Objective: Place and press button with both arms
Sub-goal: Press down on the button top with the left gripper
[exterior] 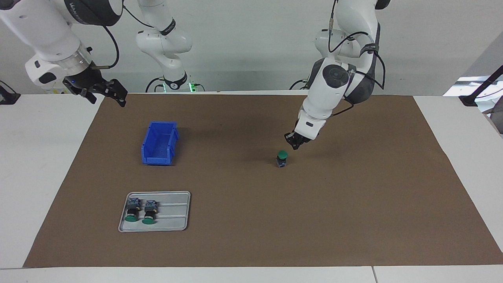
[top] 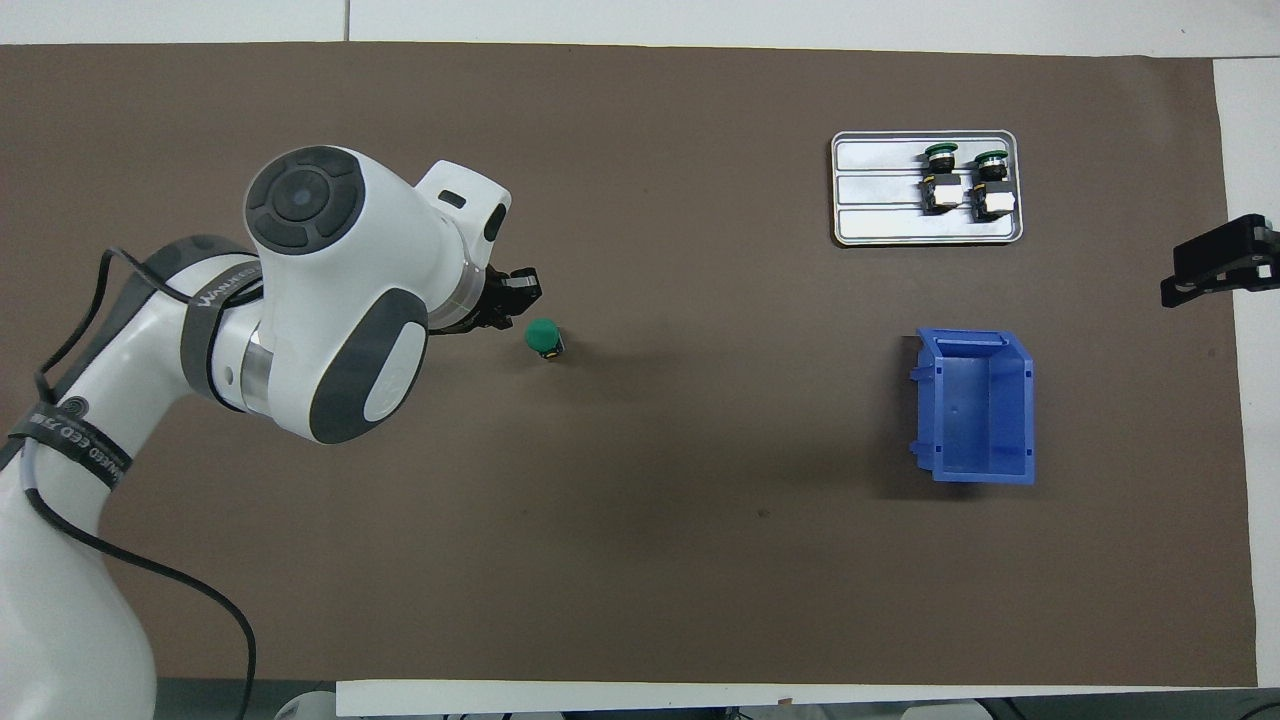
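Left tool (exterior: 295,144) closed beside upright button (exterior: 281,158); arm reads "WANFEED".

A green-capped button (top: 543,337) stands upright on the brown mat (top: 640,560), toward the left arm's end of the surface. The left claw (top: 512,298) hangs just beside it, fingertips together. Toward the right arm's end, a blue bin (top: 978,408) sits nearer the robots than a metal tray (top: 880,225) holding two more buttons (top: 965,180). The right claw (top: 1215,262) waits at that edge.

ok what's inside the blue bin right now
Nothing shows inside the blue bin: its floor and inner walls look bare from overhead. The facing view hides part of the floor with the bin's front wall. Two buttons lie on the metal tray instead.
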Motion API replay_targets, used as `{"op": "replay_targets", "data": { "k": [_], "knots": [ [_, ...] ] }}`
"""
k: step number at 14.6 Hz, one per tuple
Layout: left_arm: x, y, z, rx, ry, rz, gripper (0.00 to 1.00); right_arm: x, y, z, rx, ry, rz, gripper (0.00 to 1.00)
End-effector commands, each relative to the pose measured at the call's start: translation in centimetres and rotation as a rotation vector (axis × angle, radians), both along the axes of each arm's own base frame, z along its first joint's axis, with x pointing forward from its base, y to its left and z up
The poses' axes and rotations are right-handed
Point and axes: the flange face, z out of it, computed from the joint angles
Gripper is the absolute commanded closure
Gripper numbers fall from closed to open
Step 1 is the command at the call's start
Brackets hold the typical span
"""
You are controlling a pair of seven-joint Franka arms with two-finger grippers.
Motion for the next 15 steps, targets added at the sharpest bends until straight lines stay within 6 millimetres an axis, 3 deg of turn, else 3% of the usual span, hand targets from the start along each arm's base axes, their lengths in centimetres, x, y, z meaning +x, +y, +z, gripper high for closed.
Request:
{"op": "replay_targets", "data": {
  "k": [1, 6, 15],
  "knots": [
    [0.5, -0.9, -0.7, 0.021, -0.013, 0.006, 0.97, -0.7, -0.2, 0.1, 0.008, 0.002, 0.015, 0.01],
    [0.3, -2.7, -2.8, 0.019, -0.009, 0.018, 0.99, -0.7, -0.2, 0.1, 0.008, 0.002, 0.015, 0.01],
    [-0.5, -3.5, -5.8, 0.032, 0.010, 0.005, 0.99, -0.7, -0.2, 0.1, 0.008, 0.002, 0.015, 0.01]
  ]
}}
